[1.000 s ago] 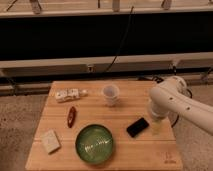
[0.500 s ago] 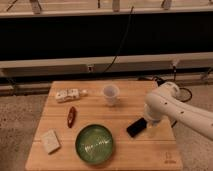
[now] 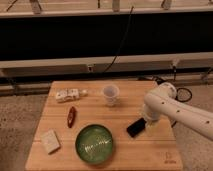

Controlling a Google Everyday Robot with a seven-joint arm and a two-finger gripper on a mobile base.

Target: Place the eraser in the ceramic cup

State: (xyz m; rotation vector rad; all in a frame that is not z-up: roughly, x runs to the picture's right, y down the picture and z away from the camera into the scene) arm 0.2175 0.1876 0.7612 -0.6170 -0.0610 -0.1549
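Observation:
The eraser (image 3: 134,128), a small flat black block, lies at an angle on the wooden table (image 3: 130,157), right of centre. My gripper (image 3: 150,127) hangs from the white arm (image 3: 172,107) at the eraser's right end, a hand's width above the table, and stands open with nothing held. The arm covers part of that end. The ceramic cup (image 3: 111,94), white and without a handle, stands upright behind and to the left of the eraser, about a cup's width away.
A green bowl (image 3: 94,143) sits at the front centre, left of the eraser. A slim dark red object (image 3: 72,116), a pale beige block (image 3: 50,141) and a white packet (image 3: 68,95) lie on the left half. A cable runs behind the table.
The arm has swung left and down, bringing my gripper from beside the eraser right up to its right end. The eraser and cup have not moved.

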